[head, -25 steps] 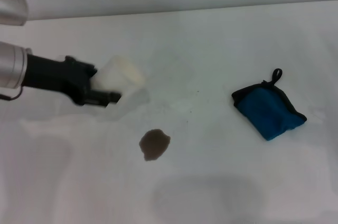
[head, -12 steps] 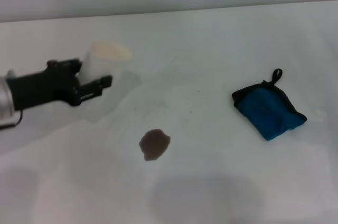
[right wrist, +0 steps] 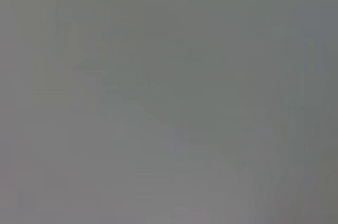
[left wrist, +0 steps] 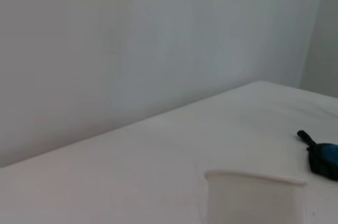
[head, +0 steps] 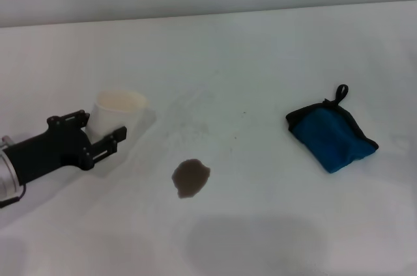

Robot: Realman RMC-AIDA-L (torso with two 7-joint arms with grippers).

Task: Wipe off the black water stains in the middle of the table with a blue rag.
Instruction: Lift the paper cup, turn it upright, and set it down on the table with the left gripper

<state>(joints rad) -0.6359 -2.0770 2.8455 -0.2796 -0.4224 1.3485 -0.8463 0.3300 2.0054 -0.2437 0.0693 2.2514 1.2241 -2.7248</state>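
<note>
Blue rag (head: 331, 135) well apart from left end effector (head: 104, 134), stain (head: 190, 178) between.

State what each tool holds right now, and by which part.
The left tool grips the white cup by its side wall, at the table's left. The right tool is out of view.

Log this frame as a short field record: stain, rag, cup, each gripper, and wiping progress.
stain: black water stains, one dark blotch on the table, unwiped
rag: blue rag lying folded to the robot's right of the stain, apart from it, nothing holding it
cup: white cup upright, to the robot's left of the stain
left gripper: left gripper around the cup's lower part; firm grip or loosened cannot be told
right gripper: not in view
progress: wiping not yet begun
</note>
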